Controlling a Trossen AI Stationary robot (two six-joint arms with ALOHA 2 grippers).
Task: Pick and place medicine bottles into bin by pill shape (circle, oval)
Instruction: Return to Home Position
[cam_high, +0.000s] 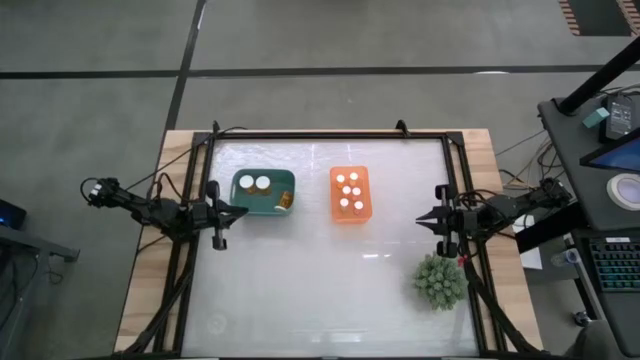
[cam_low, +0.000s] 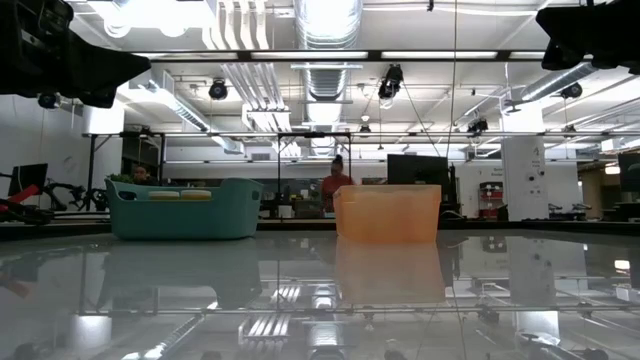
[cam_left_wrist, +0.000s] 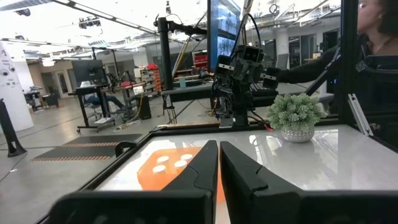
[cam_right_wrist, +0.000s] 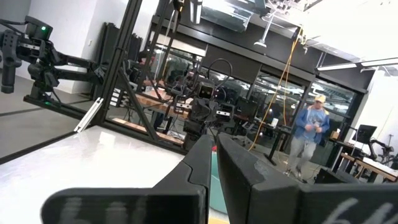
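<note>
The medicine bottles sit inside two bins in the middle of the table. The teal bin (cam_high: 263, 191) (cam_low: 183, 208) holds two white-capped bottles (cam_high: 254, 184) and an amber one lying on its side (cam_high: 285, 201). The orange bin (cam_high: 351, 194) (cam_low: 387, 213) (cam_left_wrist: 171, 169) holds several white-capped bottles (cam_high: 350, 192) standing upright. My left gripper (cam_high: 244, 210) (cam_left_wrist: 218, 152) hovers shut at the table's left edge, pointing toward the teal bin and holding nothing. My right gripper (cam_high: 419, 221) (cam_right_wrist: 213, 149) hovers shut at the right edge, empty as well.
A spiky green plant in a pot (cam_high: 440, 281) (cam_left_wrist: 295, 116) stands on the table near the right arm. A black frame (cam_high: 330, 136) runs around the glossy tabletop. People show in the room beyond the table (cam_right_wrist: 313, 134).
</note>
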